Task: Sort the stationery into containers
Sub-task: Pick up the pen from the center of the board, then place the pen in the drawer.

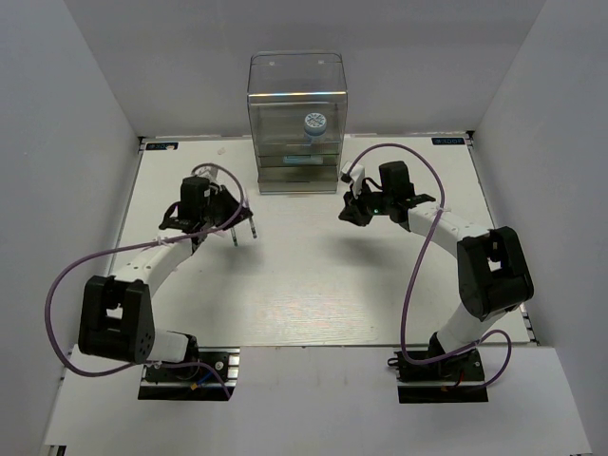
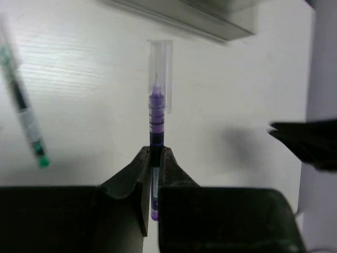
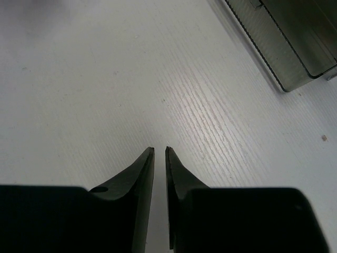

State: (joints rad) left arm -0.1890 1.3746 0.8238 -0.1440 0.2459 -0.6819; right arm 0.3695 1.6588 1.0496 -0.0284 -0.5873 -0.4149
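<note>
Purple pen (image 2: 157,113) — in left gripper (image 2: 155,151)

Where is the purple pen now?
In the left wrist view, the purple pen is clamped in the left end effector, capped end toward the cabinet, with a green-tipped pen lying beside it.

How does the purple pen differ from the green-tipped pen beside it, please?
The purple pen is pinched in the left gripper; the green-tipped pen lies loose on the table. The purple pen points straight ahead; the green-tipped pen lies slanted. Both are thin.
</note>
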